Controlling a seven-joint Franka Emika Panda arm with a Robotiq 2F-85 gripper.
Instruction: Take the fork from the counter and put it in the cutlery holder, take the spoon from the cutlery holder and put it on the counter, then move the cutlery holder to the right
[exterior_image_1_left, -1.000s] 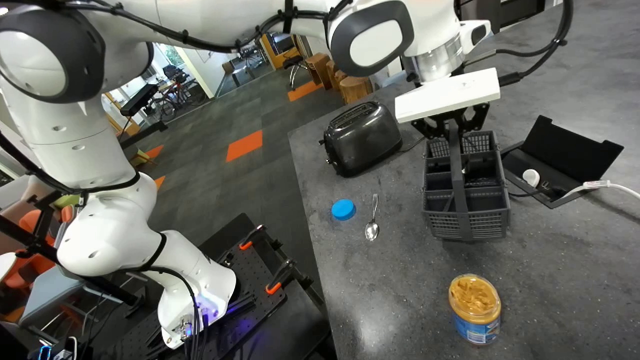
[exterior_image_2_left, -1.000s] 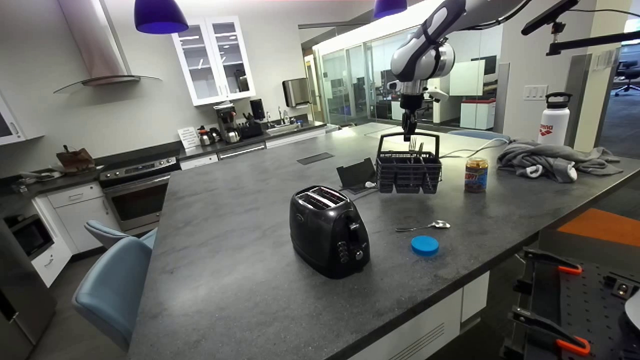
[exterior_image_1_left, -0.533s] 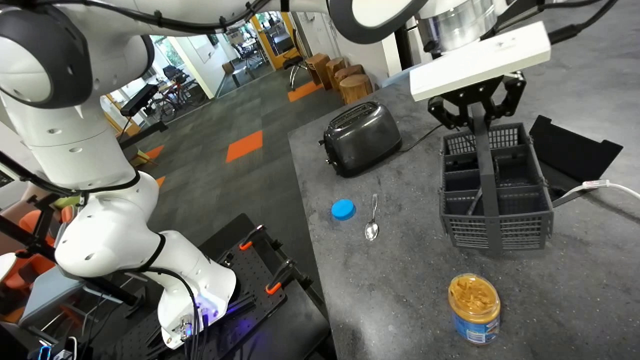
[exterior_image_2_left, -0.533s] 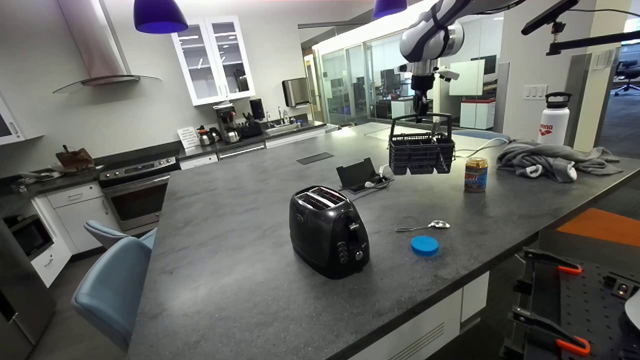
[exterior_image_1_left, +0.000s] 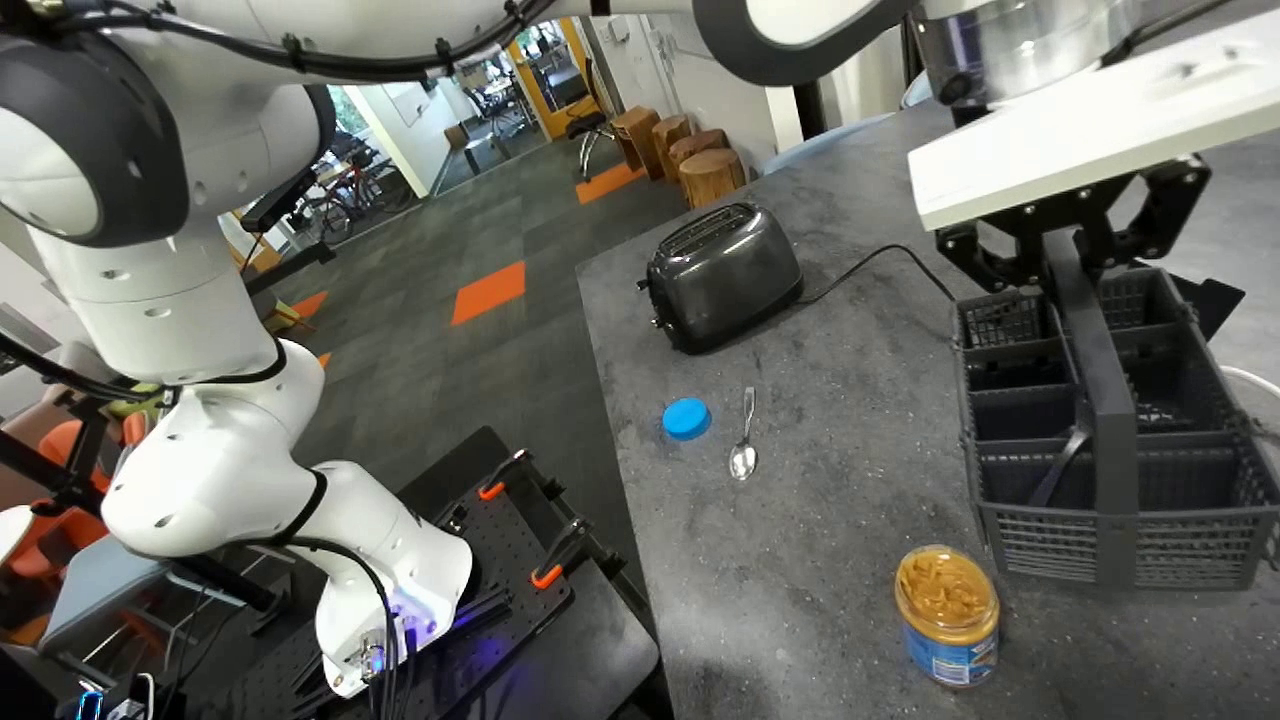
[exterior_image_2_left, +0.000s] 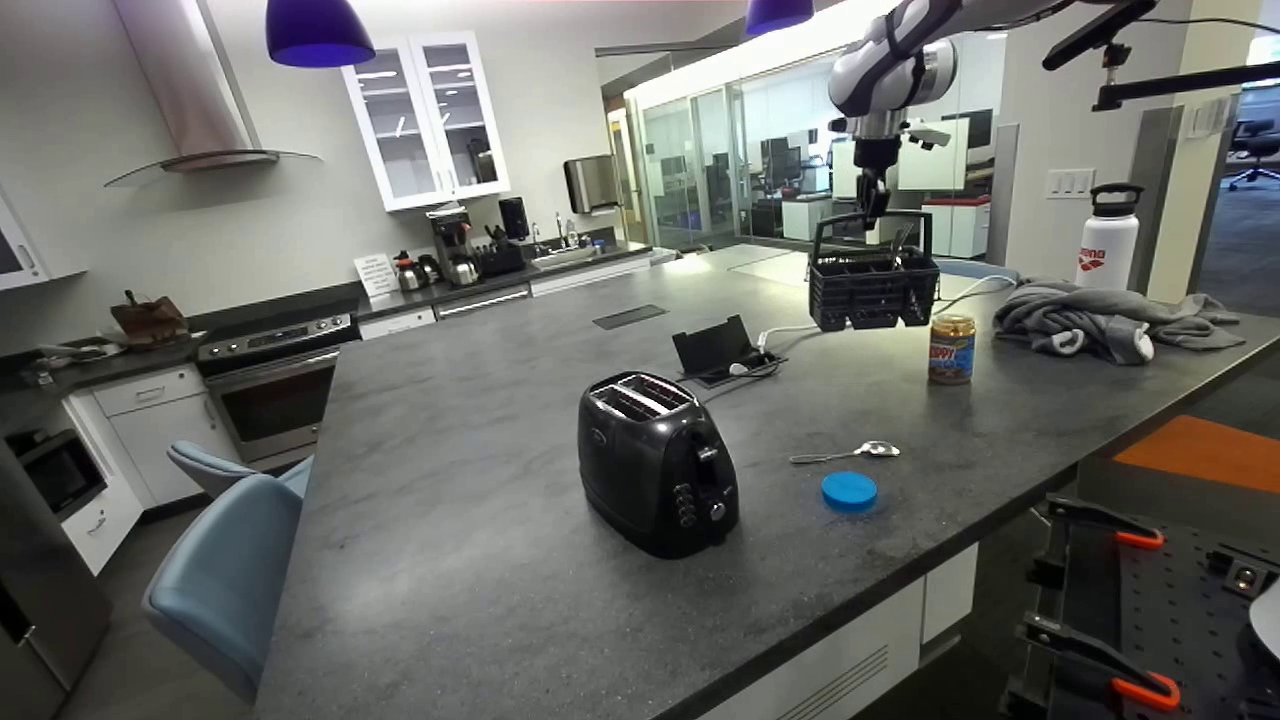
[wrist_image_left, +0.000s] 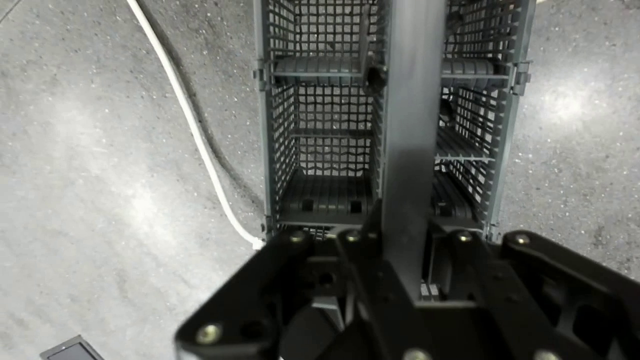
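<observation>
Cutlery holder (exterior_image_2_left: 873, 290) = dk grey/blk mesh basket, rectangular, divided up inside. Hangs right below the hand (wrist_image_left: 405, 220), which is def clamped on its handle (wrist_image_left: 415, 100), up off the table (exterior_image_1_left: 800, 560). Spoon (exterior_image_1_left: 743, 455) lies on the table nr a blue lid (exterior_image_1_left: 687, 419), fyi.

Seen from above, a dark mesh basket (wrist_image_left: 265, 130) fills the middle of the wrist view, cut off at the top. A broad, flat handle (wrist_image_left: 412, 100) passes over it lengthwise, and the end effector (wrist_image_left: 406, 227), at the bottom, clamps this handle with a black finger on either side. Left of the handle, a ribbed crossbar divides two compartments; those to the right are partly covered by it. On the speckled grey worktop (wrist_image_left: 90, 200), a white cable (wrist_image_left: 189, 112) slants down toward the basket's lower left side. Part of a framed grey panel (wrist_image_left: 75, 352) shows at the bottom left.
</observation>
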